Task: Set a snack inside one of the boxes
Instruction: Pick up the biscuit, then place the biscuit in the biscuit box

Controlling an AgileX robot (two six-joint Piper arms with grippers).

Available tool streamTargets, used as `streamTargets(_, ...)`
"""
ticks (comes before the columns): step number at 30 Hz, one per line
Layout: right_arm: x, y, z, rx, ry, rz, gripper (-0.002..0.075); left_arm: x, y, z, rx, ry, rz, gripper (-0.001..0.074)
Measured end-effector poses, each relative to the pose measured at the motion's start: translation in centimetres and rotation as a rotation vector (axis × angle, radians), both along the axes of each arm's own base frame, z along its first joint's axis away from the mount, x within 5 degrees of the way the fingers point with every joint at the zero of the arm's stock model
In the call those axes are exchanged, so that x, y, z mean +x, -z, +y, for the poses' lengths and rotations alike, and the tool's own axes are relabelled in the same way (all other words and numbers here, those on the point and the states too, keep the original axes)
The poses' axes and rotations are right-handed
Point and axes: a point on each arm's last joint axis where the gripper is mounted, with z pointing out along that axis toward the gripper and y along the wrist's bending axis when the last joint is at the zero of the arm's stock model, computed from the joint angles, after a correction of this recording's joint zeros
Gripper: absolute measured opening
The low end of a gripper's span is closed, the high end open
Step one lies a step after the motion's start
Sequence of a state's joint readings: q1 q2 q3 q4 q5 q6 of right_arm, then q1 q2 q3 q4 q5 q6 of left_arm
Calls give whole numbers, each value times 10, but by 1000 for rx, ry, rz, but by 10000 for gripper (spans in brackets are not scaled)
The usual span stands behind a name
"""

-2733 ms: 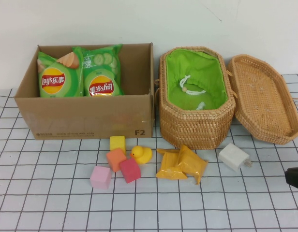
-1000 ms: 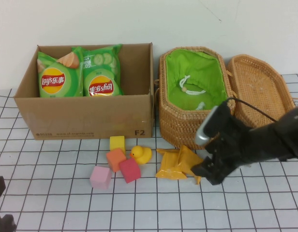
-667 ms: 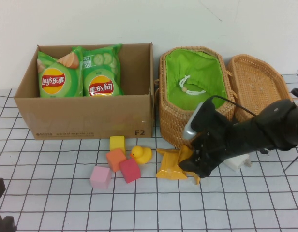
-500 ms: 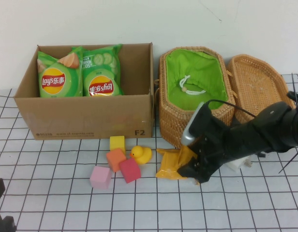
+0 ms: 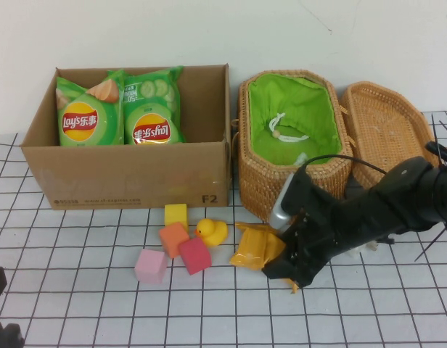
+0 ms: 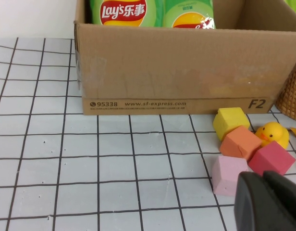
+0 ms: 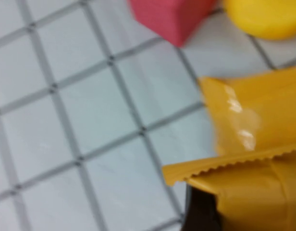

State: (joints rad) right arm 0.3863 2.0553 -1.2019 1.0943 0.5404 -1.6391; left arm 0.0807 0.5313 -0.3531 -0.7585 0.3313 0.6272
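Observation:
Two yellow snack packets [image 5: 254,248] lie on the table in front of the wicker basket [image 5: 292,185], which stands open with a green lining. My right gripper [image 5: 289,270] is down on the right-hand packet and covers most of it; a yellow corner sticks out below it. In the right wrist view the packet [image 7: 253,144] fills the near part of the picture, right at the gripper. The cardboard box [image 5: 129,174] at the left holds two green chip bags [image 5: 89,112]. My left gripper [image 6: 268,204] is shut and empty, well above the table at the left.
Yellow, orange, red and pink blocks [image 5: 174,239] and a rubber duck [image 5: 212,232] sit between the box and the packets. The basket's lid [image 5: 394,145] lies open at the right. My right arm hides most of a white charger behind it.
My right arm came in from the right and slid left and down onto the yellow packets, covering the right-hand one. The left arm came down into view at the lower left.

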Motion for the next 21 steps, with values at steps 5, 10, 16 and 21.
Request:
streamTargets(5, -3, -12, 8, 80, -36, 96, 427, 0, 0, 0, 0, -1, -1, -1)
streamTargets(10, 1, -43, 22, 191, -151, 158, 427, 0, 0, 0, 0, -2, -2, -1)
streamTargets(16, 21, -112, 37, 298, -286, 56, 427, 0, -1, 1, 1, -7, -7, -1)
streamTargets(21, 46, -173, 38, 240, -303, -235, 427, 0, -1, 1, 1, -7, -7, -1)
